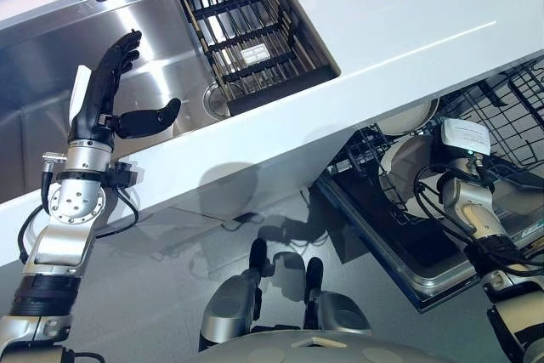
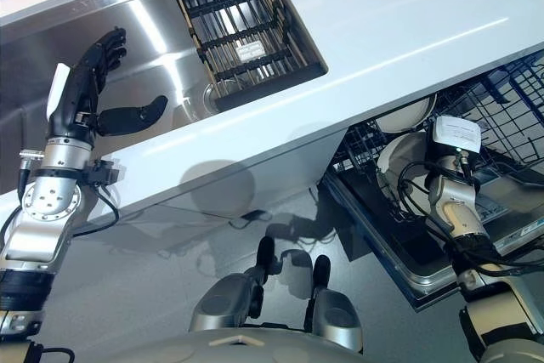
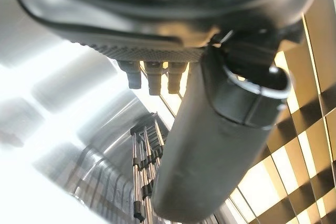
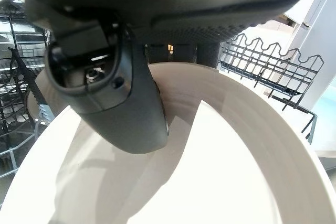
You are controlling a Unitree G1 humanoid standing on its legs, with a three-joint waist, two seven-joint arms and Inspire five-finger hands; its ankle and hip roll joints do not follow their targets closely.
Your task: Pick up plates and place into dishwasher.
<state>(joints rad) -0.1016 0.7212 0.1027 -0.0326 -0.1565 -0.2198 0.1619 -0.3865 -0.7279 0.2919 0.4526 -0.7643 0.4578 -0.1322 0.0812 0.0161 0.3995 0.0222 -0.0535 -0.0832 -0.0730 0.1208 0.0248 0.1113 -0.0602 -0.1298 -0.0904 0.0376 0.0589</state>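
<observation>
Plates first: the right hand [image 4: 121,77] is pinching a white plate [image 4: 220,145], thumb lying across its face, and the right wrist view is showing that grip up close with the dishwasher rack [image 4: 273,61] wires right behind. Head views aren't giving that, but they're showing two plates in the rack, the held one [image 1: 406,161] and another plate [image 1: 412,116] beside it. Left hand [image 1: 106,91] is hanging over the sink [image 1: 161,40], fingers spread, holding nothing, near one black drainer basket [image 1: 246,36]. White bench [image 1: 408,14] is running alongside.

Steel sink [image 1: 51,82] — dark drying rack [image 1: 251,36] inside
</observation>
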